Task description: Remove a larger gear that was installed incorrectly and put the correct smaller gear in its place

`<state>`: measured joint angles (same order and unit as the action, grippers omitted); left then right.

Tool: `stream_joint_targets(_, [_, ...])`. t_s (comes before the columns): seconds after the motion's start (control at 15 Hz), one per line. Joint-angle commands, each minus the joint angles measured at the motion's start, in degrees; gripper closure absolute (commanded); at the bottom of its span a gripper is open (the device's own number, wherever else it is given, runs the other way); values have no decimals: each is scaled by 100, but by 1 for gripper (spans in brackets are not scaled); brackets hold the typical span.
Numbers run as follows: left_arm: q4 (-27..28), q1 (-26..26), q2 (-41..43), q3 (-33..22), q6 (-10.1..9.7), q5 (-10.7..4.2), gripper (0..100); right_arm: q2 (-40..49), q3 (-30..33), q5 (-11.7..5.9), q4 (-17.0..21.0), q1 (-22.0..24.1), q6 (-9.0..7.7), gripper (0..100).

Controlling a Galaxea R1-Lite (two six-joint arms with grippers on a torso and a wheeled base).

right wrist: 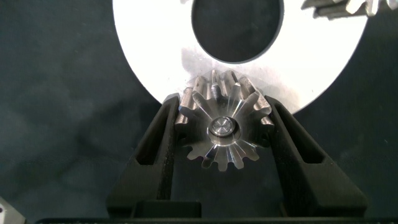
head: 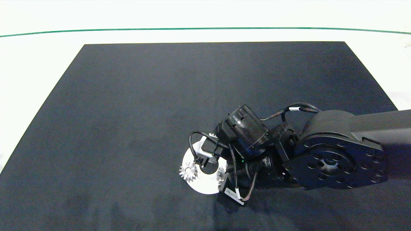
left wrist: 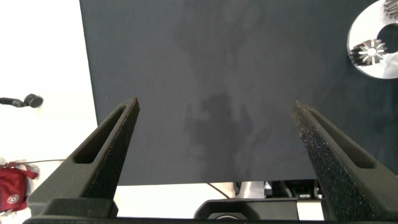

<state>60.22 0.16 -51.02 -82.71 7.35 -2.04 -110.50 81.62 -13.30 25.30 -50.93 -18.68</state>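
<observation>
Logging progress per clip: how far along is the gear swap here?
Done: nothing confirmable; no loose gear in view. In hand: the right gripper clamps what looks like the larger gear, seated on a pin at the white disc's rim. Left: lift it, fit the smaller gear. The left gripper hangs open, away from the disc.

No readable text, labels, numbers or signs anywhere.

Head camera looked down from above on the black rectangular mat [head: 160, 112]. Left wrist camera sat back; right was close. All shared the round white metal plate [head: 203, 186] [left wrist: 379, 62] [right wrist: 155, 56].
</observation>
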Motion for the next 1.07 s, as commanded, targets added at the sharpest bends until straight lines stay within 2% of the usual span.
stream_joint_targets(0.07, [34,2,4,1,3,1,0,98,3,-24,19,-4,-4,57])
stream_joint_targets(0.73, [42,2,22,27,12,-7,0,731,-49,-6,54,-154,-13,57])
stream_joint_targets(1.07, [42,11,13,36,30,-7,0,1294,-963,-15,37,-189,-22,57])
